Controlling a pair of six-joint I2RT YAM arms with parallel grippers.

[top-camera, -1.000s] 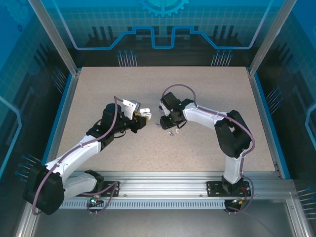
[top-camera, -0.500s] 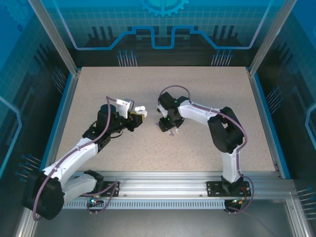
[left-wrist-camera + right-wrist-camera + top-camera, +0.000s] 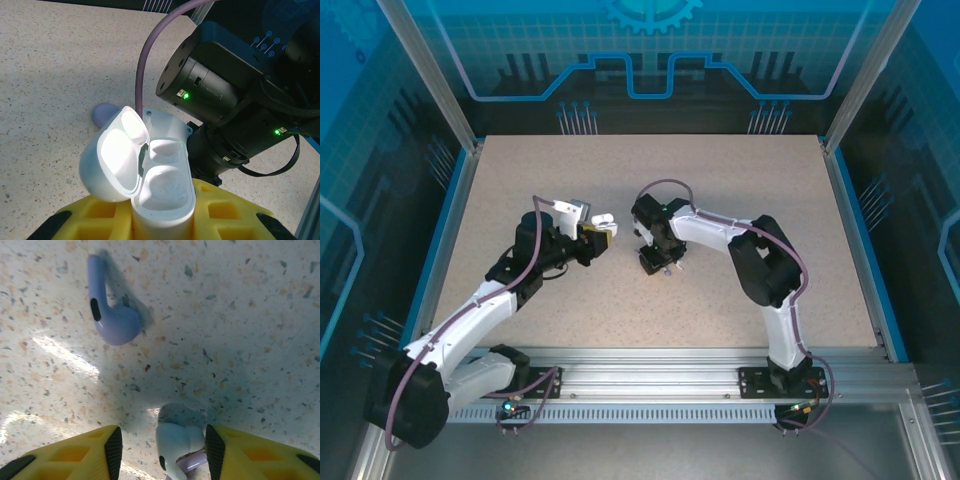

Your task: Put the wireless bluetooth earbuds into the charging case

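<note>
Closing off-centre, the released right tool (image 3: 164, 450) may flick the tiny whitish-lavender plastic earbud (image 3: 177, 440) away; the left tool (image 3: 160, 225) clamps the open glossy white charging case (image 3: 165, 192).

Speckled beige tabletop (image 3: 520, 180); aluminium frame posts (image 3: 428, 75); blue patterned back panel (image 3: 650, 50), possibly translucent.

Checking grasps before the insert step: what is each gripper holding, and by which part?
Left gripper clamps the charging case by its lower body, lid open. Right gripper holds nothing: its open jaws straddle an earbud lying on the table.
</note>
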